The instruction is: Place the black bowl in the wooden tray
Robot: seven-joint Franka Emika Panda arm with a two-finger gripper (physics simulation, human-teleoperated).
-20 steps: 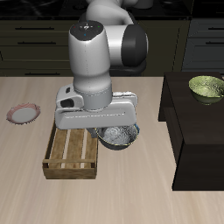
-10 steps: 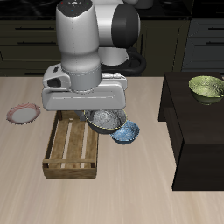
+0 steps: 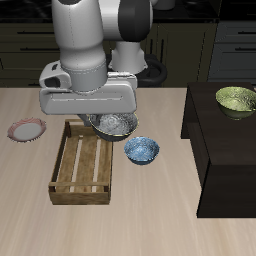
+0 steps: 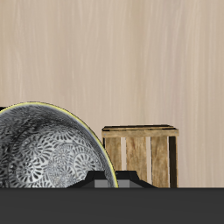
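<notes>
My gripper (image 3: 106, 117) is shut on the rim of the black bowl (image 3: 115, 126) and holds it in the air, over the back edge of the wooden tray (image 3: 83, 166) on the side toward the blue bowl. The bowl's speckled grey-white inside shows below the hand. The fingers show below the hand's housing. In the wrist view the black bowl (image 4: 48, 156) fills much of the picture close to the camera, and one corner of the wooden tray (image 4: 140, 153) lies beside it, lower down on the table. The tray holds nothing.
A blue patterned bowl (image 3: 141, 150) sits on the table beside the tray. A small plate (image 3: 26, 130) lies beyond the tray's other side. A green-yellow bowl (image 3: 237, 100) rests on a dark cabinet (image 3: 225, 150) at the table's side.
The arm has risen and moved back and across toward the tray, carrying the black bowl. The blue bowl, hidden before, now shows on the table.
</notes>
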